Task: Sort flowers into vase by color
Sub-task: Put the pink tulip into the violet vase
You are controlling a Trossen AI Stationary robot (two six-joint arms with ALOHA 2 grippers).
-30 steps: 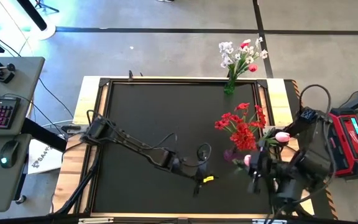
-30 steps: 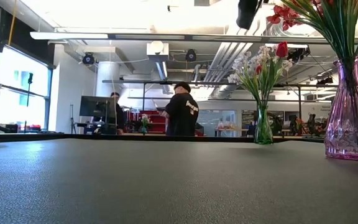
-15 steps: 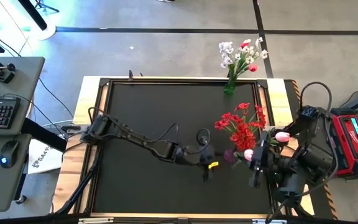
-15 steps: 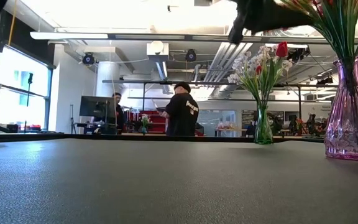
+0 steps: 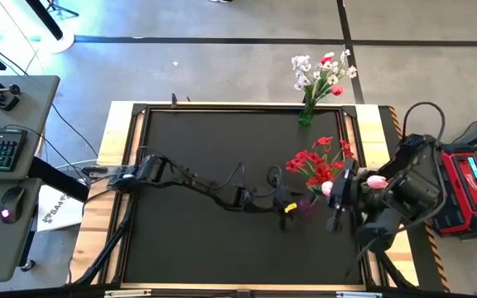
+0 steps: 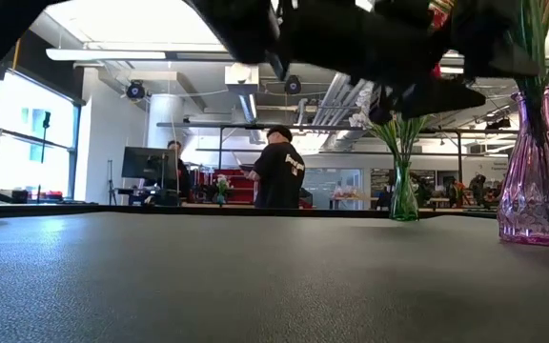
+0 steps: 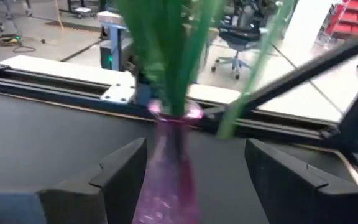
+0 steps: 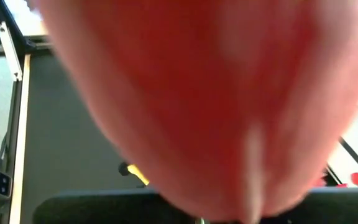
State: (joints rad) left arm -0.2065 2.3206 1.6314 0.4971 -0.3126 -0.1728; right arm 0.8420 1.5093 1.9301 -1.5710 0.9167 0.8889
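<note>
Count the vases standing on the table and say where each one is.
2. A purple vase with red flowers stands between the two grippers, right of centre; a green vase with white flowers stands at the far edge.

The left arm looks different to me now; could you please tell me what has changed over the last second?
The left gripper has swept rightwards across the table to the purple vase and opened, its fingers now either side of the vase. The right gripper shifted slightly, still shut, with a pink tulip beside it. The green vase stayed put.
</note>
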